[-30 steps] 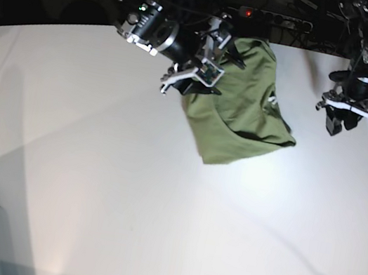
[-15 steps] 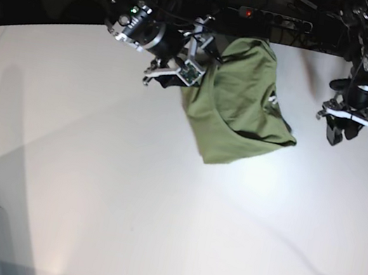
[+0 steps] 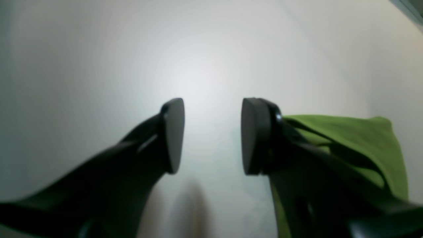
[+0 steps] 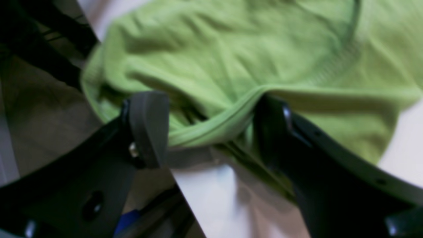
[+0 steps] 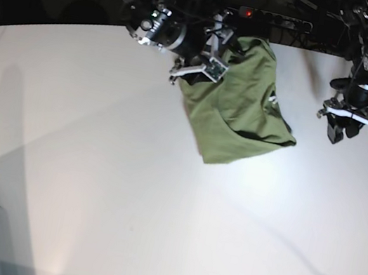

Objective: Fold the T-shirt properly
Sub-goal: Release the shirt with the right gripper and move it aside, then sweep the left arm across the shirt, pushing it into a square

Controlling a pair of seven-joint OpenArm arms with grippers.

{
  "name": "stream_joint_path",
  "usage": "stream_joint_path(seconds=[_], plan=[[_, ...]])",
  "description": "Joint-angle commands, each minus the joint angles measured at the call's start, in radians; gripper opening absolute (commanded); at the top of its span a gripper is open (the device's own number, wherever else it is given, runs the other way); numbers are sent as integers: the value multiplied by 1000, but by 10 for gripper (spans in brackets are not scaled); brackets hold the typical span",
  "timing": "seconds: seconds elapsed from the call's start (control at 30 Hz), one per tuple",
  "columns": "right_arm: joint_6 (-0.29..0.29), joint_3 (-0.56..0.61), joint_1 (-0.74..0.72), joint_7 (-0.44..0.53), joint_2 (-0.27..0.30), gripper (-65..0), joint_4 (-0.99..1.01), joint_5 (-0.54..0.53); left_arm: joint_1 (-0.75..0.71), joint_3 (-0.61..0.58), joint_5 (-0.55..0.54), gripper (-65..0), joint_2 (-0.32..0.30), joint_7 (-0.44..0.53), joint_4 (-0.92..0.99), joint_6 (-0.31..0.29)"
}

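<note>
While the right gripper (image 4: pixel 211 129) reaches down with jaws spread around a hem of the 1 T-shirt (image 5: pixel 243 105) at the table's (image 5: pixel 124 191) far edge, the left gripper (image 3: pixel 211 135) hangs beside it, parted and empty; 2 arms.

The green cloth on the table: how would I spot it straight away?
Look to the far edge of the white table. The T-shirt lies there in a crumpled heap between the two arms. It is the only soft, olive-green thing on the table.
</note>
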State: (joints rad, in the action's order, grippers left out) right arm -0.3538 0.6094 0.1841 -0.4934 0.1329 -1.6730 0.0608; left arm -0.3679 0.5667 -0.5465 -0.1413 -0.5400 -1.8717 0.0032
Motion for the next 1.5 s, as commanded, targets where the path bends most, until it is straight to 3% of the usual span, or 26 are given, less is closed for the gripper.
stream_joint_path(seconds=[0.0, 0.33, 0.57, 0.77, 0.97, 1.27, 1.33, 1.47], plan=[[-1, 19, -19, 31, -8, -251, -16, -13, 0, 6, -7, -377, -8, 22, -15, -2], [-1, 51, -80, 32, -63, -249, 63, -13, -3, 6, -8, -377, -7, 21, -16, -2], [-1, -26, -44, 34, -14, -249, -123, -13, -52, -37, -17, -359, 12, 21, -56, -2], [-1, -161, -22, 34, -12, -249, -172, -13, -108, -149, -65, -204, 38, 21, -90, -4], [-1, -274, 5, 34, 0, -249, -175, -13, -112, -244, -165, -199, 64, 22, 36, -2], [-1, -279, 7, 32, 29, -249, -177, -13, -101, -330, -168, -200, 62, 31, 145, -2], [-1, -282, 7, 32, 32, -249, -177, -13, -98, -331, -168, -232, 56, 31, 163, -2], [-1, -345, 7, 32, 37, -249, -177, -13, -73, -328, -165, -478, 55, 31, 197, -4]])
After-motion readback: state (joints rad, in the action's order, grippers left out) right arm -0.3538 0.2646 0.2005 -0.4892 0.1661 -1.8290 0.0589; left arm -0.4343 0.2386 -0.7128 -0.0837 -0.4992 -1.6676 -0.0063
